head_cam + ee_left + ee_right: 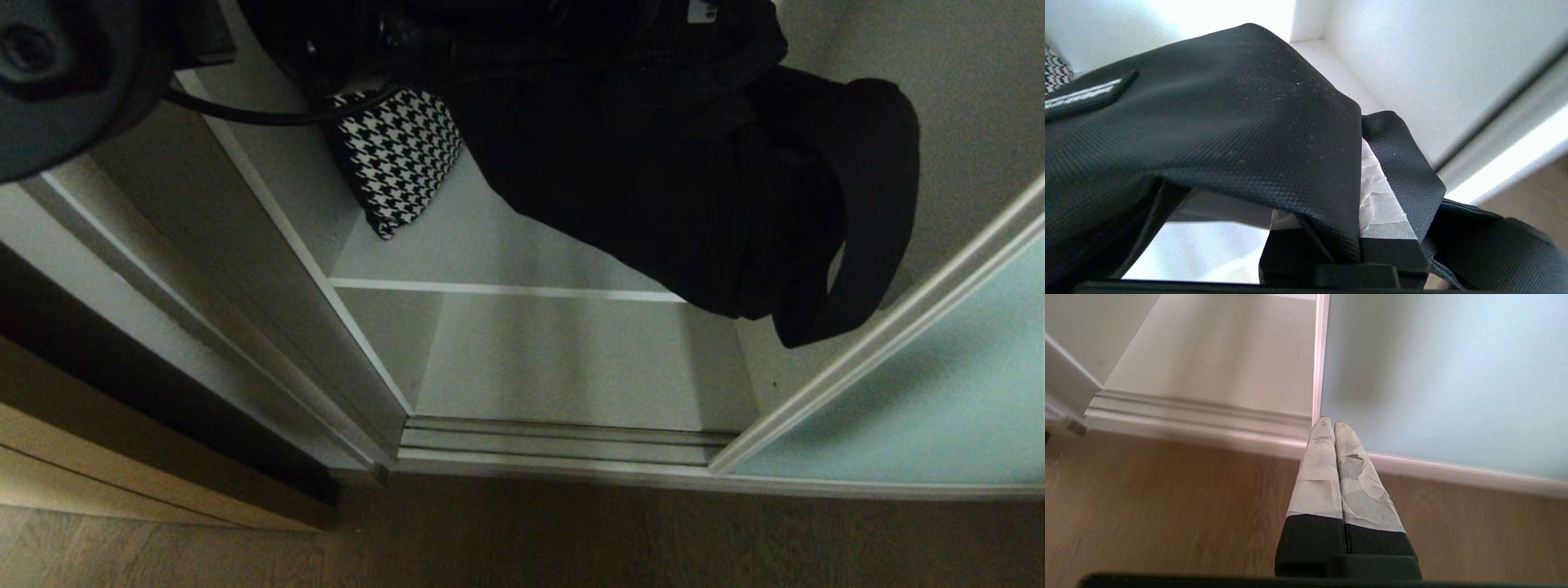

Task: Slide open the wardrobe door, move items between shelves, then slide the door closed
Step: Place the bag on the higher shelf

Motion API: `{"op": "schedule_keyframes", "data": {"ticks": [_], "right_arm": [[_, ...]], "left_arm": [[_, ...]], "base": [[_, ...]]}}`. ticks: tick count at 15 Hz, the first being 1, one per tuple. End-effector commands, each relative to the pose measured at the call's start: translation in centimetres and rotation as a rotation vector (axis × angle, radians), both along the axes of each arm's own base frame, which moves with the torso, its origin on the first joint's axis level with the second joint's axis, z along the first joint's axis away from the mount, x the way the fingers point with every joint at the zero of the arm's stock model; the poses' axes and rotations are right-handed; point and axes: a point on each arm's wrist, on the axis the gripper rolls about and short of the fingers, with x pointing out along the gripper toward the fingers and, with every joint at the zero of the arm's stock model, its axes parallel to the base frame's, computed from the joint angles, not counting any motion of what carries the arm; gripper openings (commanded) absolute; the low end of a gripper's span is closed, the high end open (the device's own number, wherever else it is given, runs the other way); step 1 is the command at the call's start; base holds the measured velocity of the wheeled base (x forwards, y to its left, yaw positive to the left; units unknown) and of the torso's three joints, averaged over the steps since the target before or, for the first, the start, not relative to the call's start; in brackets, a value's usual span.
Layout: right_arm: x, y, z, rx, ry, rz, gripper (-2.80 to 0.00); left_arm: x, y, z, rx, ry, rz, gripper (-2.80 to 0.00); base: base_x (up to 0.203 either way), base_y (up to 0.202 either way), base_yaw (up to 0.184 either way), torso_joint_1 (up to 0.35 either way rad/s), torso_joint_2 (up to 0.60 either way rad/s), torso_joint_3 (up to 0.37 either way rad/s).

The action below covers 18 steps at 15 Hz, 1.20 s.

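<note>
A floppy black bag [653, 163] hangs in the open wardrobe, above the front of a white-grey shelf [490, 249]. Its strap loop [878, 204] dangles on the right. In the left wrist view my left gripper [1355, 179] is shut on a fold of the bag's fabric [1208, 122], with a taped finger [1382, 200] showing beside the webbing strap [1404, 163]. In the head view that gripper is lost in the dark bag. The frosted blue-green sliding door [922, 400] stands pushed to the right. My right gripper [1329, 424] is shut and empty, pointing down toward the door's bottom corner [1445, 375].
A black-and-white houndstooth item [400, 155] lies at the back left of the same shelf. Below it is a lower board [588, 359] and the door track [563, 441]. A light wood panel [122, 457] stands at the left, and wooden floor [571, 539] lies in front.
</note>
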Motion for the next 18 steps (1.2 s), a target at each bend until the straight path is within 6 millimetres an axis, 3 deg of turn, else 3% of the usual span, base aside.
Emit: {"op": "schedule_keyframes", "data": {"ticks": [1, 5, 13, 18], "right_arm": [[-0.01, 0.0, 0.0, 0.0, -0.001, 0.001, -2.8], [-0.01, 0.0, 0.0, 0.0, -0.001, 0.001, -2.8], [-0.01, 0.0, 0.0, 0.0, -0.001, 0.001, -2.8], [-0.01, 0.0, 0.0, 0.0, -0.001, 0.001, -2.8]], "left_arm": [[-0.04, -0.03, 0.02, -0.001, -0.002, 0.0, -2.8], [0.1, -0.61, -0.34, 0.016, -0.004, -0.004, -2.8], [0.3, -0.94, -0.4, 0.004, -0.014, -0.003, -2.8], [0.34, -0.92, -0.35, -0.008, -0.01, 0.001, -2.8]], "base": [[0.193, 0.0, -0.001, 0.007, 0.0, 0.004], [0.177, 0.0, 0.001, 0.002, 0.0, 0.005], [0.012, 0.0, 0.0, -0.001, 0.0, 0.0], [0.188, 0.0, 0.0, 0.001, 0.0, 0.004]]}}
